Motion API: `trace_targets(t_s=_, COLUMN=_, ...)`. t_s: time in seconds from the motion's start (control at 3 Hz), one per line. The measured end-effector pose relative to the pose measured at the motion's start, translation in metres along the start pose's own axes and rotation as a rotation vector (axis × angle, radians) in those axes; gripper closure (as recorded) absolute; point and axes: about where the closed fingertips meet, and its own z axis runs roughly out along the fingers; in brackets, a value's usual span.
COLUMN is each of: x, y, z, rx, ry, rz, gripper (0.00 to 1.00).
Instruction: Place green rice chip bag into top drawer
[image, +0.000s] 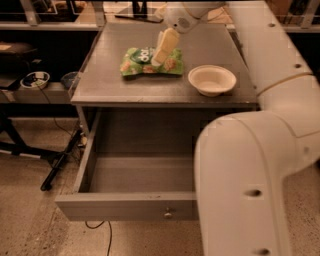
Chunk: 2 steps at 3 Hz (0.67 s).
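We can read no words anywhere: the white lettering on the green rice chip bag (134, 65) cannot be made out, and the gripper (158, 61) stands right at that bag's middle, beside the lettering.

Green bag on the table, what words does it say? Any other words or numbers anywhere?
green rice chip bag: white lettering on a dark round logo, too blurred to read; the gripper is above the bag, right beside the logo.
top drawer, white bowl, table: no words or numbers to be seen.
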Motion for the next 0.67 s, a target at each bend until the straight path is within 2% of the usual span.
trace_targets(t_s=0.67, x=0.005, y=-0.011, z=0.054, rx=-0.036, ry=-0.011, rz=0.017, gripper=0.00)
